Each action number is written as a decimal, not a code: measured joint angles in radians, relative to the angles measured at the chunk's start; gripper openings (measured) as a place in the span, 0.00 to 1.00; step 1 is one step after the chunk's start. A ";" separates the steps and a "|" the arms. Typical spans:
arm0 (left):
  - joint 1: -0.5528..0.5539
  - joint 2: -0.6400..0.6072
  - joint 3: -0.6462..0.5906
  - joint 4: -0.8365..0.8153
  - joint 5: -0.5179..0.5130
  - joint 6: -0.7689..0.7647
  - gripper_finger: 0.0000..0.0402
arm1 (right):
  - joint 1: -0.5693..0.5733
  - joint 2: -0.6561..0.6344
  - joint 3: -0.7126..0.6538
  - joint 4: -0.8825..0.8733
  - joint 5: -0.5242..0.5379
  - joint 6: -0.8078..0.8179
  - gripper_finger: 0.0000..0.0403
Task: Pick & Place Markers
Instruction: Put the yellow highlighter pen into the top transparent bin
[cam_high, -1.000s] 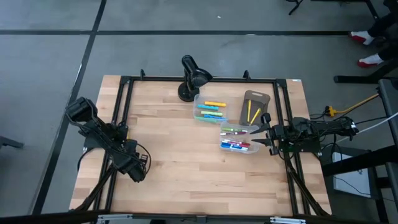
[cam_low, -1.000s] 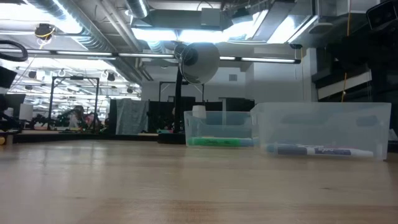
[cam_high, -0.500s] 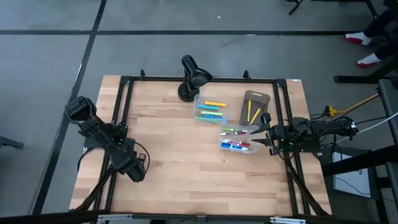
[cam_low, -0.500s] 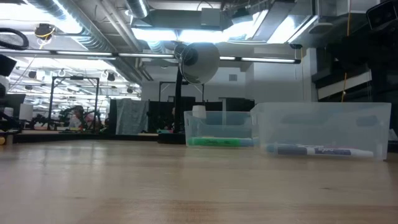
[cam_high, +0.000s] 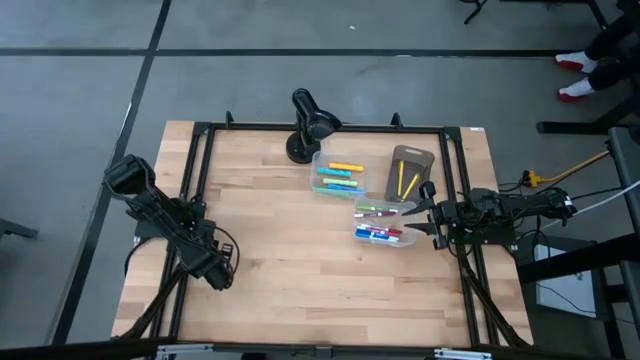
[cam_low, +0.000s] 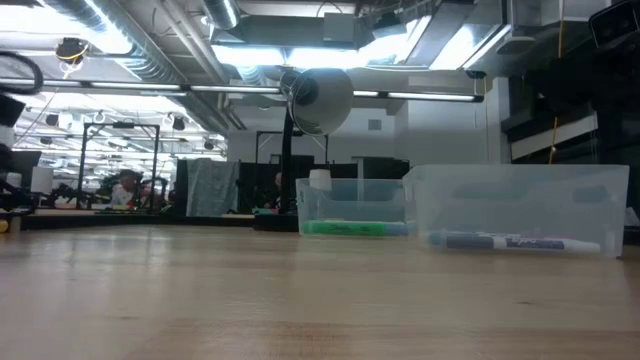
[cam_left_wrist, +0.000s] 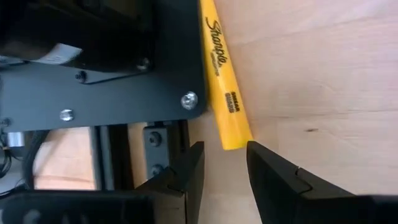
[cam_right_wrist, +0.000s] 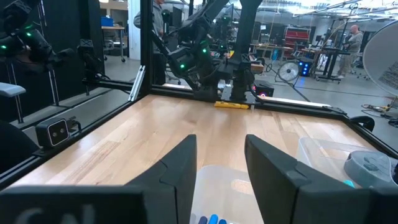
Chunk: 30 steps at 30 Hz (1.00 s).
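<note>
A yellow marker (cam_left_wrist: 224, 81) lies flat on the wood beside the black frame plate (cam_left_wrist: 124, 68) at the table's left side; it also shows far off as the yellow marker (cam_right_wrist: 231, 105). My left gripper (cam_left_wrist: 225, 153) (cam_high: 217, 272) stands open, slanting down, its fingertips just short of the marker's near end and touching nothing. More markers lie in two clear bins (cam_high: 335, 175) (cam_high: 382, 222) and in a grey-brown tray (cam_high: 408, 172). My right gripper (cam_high: 425, 215) (cam_right_wrist: 221, 162) waits open and level beside the nearer bin.
A black lamp-like stand (cam_high: 305, 125) sits at the far edge behind the bins. Black frame rails (cam_high: 195, 180) run along the table's sides. The two bins (cam_low: 355, 205) (cam_low: 515, 210) stand right of middle; bare wood (cam_high: 290, 260) lies between the arms.
My left gripper has drawn a little up and toward the table's left edge, tipping slightly. The marker has stayed where it was.
</note>
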<state>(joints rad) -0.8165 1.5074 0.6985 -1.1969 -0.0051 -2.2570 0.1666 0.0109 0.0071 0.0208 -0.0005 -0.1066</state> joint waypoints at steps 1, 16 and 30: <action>0.000 0.000 -0.013 0.019 0.000 0.000 0.28 | 0.000 0.000 0.000 0.000 0.000 0.000 0.34; 0.026 -0.003 -0.104 0.123 -0.032 0.019 0.28 | 0.000 0.000 0.000 0.000 0.000 0.000 0.34; 0.028 0.002 -0.111 0.136 -0.347 0.078 0.27 | 0.000 0.000 0.000 0.000 0.000 0.000 0.34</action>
<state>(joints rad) -0.7881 1.5089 0.5877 -1.0610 -0.3517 -2.1792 0.1667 0.0109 0.0071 0.0210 -0.0006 -0.1066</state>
